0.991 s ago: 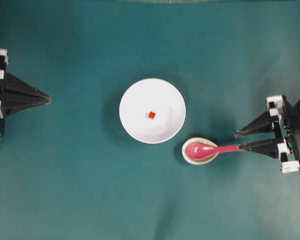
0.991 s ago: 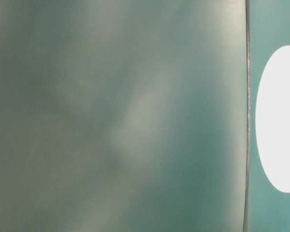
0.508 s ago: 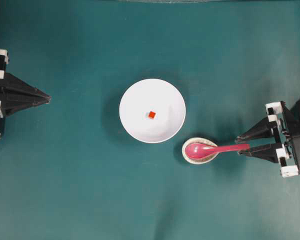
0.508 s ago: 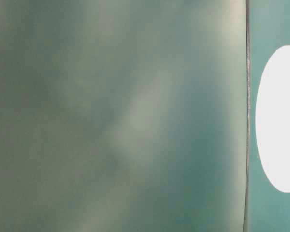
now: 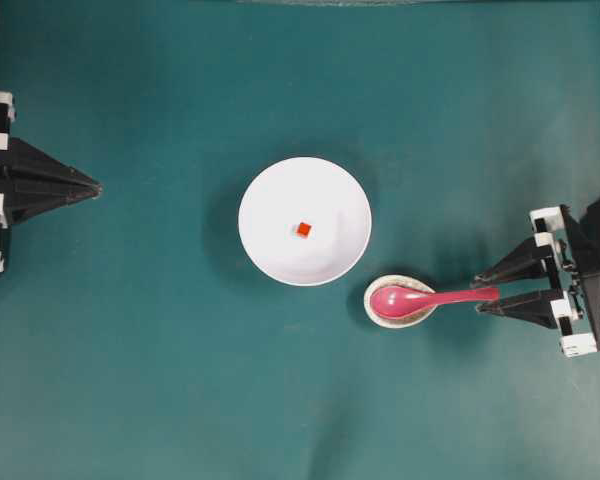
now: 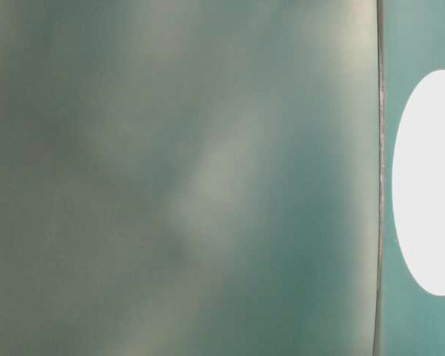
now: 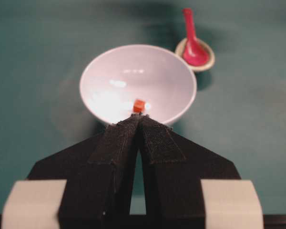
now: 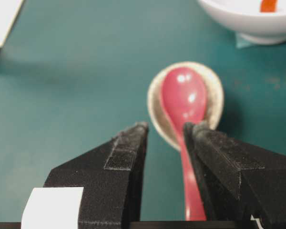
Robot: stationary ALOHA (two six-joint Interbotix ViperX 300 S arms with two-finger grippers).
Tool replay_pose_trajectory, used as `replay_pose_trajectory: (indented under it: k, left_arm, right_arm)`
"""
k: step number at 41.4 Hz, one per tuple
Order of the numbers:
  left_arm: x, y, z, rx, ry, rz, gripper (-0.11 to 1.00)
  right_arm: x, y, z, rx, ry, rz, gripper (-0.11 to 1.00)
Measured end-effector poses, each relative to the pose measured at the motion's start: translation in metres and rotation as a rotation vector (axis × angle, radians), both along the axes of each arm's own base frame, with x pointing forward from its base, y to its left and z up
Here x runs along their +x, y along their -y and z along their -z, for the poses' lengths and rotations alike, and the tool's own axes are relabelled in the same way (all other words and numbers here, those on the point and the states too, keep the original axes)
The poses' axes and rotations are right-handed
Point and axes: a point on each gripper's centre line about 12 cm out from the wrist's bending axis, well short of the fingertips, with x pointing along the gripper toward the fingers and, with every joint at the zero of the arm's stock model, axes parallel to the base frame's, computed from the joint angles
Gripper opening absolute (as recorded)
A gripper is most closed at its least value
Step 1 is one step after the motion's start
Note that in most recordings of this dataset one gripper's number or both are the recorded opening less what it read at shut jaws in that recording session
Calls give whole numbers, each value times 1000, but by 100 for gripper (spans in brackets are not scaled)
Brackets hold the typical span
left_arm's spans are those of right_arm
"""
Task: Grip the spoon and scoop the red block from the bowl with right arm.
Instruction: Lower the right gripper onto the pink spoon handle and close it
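The pink-red spoon (image 5: 410, 298) rests with its scoop in a small speckled dish (image 5: 376, 312), handle pointing right. My right gripper (image 5: 477, 294) is open and straddles the handle's end. In the right wrist view the spoon's (image 8: 183, 98) handle runs between the jaws of the right gripper (image 8: 167, 128), close against the right-hand finger, with a wide gap to the other. The white bowl (image 5: 270, 235) sits mid-table with the red block (image 5: 302, 229) inside. My left gripper (image 5: 96, 187) is shut at the far left; its wrist view faces the bowl (image 7: 109, 81) and block (image 7: 139, 105).
Teal mat covers the table. The speckled dish (image 8: 154, 102) lies just right of and below the bowl (image 8: 257, 24). The table-level view is a blur with a white oval (image 6: 430, 182) at its right edge.
My right gripper has shifted slightly so the spoon's handle now lies between its fingers instead of at the lower fingertip. The left gripper has drifted a little toward the top of the overhead view.
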Motion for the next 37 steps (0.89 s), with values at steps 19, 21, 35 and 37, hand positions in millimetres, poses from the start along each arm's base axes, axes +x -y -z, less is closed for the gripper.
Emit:
replay_pose_trajectory:
  k: [19, 21, 35, 37]
  left_arm:
    - [0, 0, -1, -1, 2, -2, 3]
    - [0, 0, -1, -1, 3, -2, 3]
    - [1, 0, -2, 2, 21, -1, 3]
    - [1, 0, -3, -1, 26, -2, 3]
  right_arm:
    - [3, -2, 1, -37, -2, -12, 43]
    - [4, -3, 3, -53, -15, -19, 43]
    - [14, -7, 22, -113, -88, -23, 43]
    - [15, -6, 22, -118, -79, -20, 43]
